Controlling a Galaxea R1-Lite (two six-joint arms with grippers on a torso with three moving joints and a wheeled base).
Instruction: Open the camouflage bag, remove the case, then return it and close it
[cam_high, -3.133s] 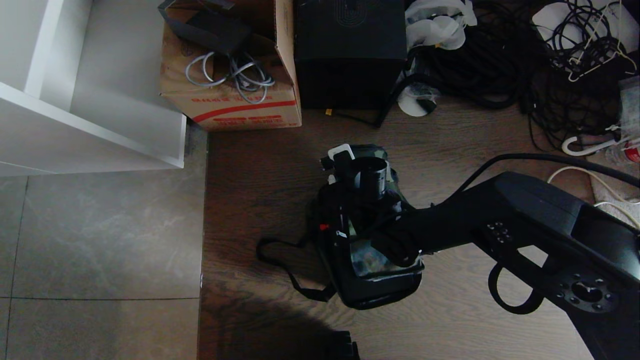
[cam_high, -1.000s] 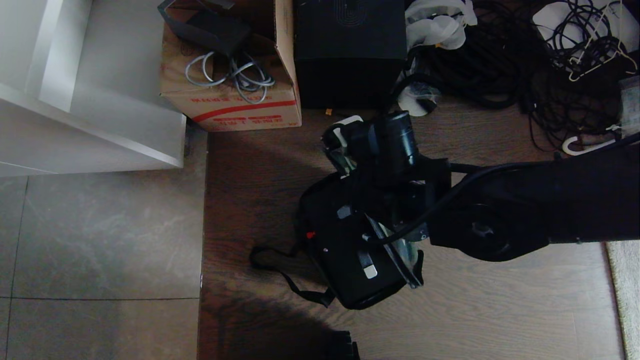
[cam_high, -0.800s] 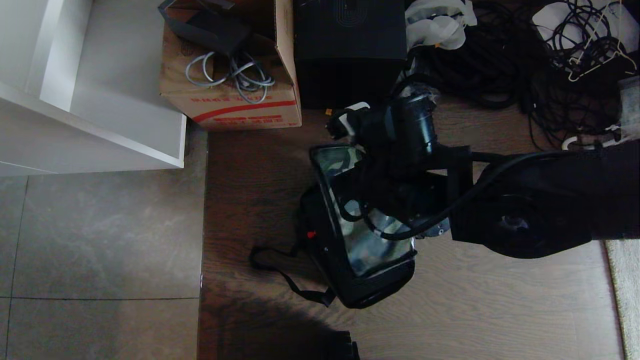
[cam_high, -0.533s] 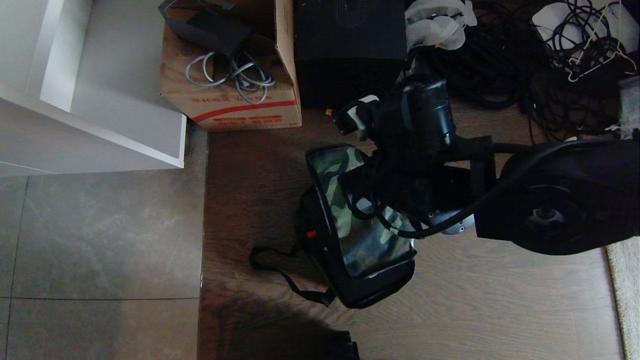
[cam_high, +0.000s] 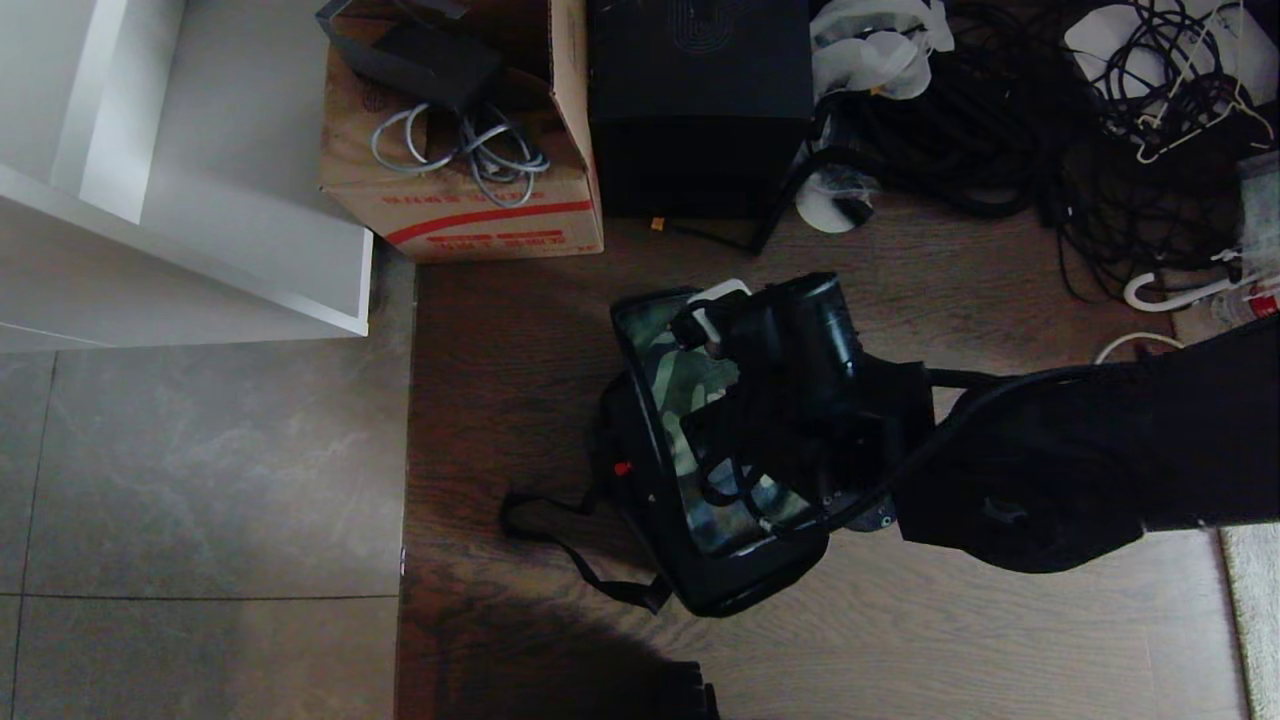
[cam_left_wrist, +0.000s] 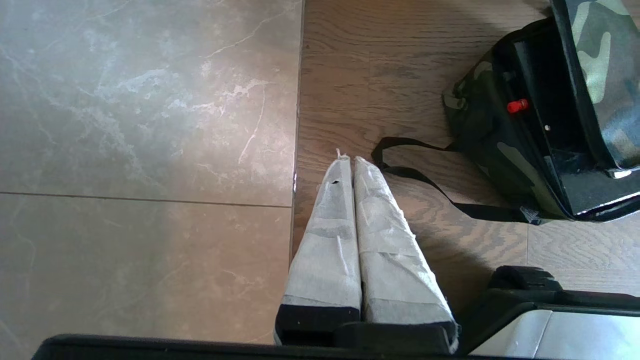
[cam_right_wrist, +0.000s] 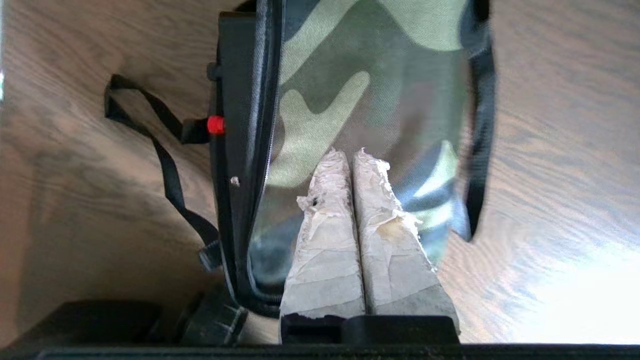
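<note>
The camouflage bag (cam_high: 650, 480) lies on the wooden floor with its green-and-black lid (cam_high: 668, 375) down flat on top. My right arm (cam_high: 1000, 460) reaches over it from the right. In the right wrist view, the right gripper (cam_right_wrist: 350, 152) is shut and empty, its taped fingertips hovering just over the lid (cam_right_wrist: 325, 100). The case is hidden. My left gripper (cam_left_wrist: 350, 159) is shut and empty, parked over the wood floor left of the bag (cam_left_wrist: 530, 140), close to the black strap (cam_left_wrist: 425, 175).
A brown cardboard box (cam_high: 470, 150) with cables and a tall black box (cam_high: 700, 100) stand behind the bag. Tangled black cables (cam_high: 1000, 110) fill the back right. A white shelf unit (cam_high: 180, 200) stands at the left over the tile floor (cam_high: 200, 480). The bag's strap (cam_high: 570, 540) trails left.
A second ago the lid stood raised, showing the black inside; it has dropped flat onto the bag. My right arm swung back towards the boxes, then came forward over the lid.
</note>
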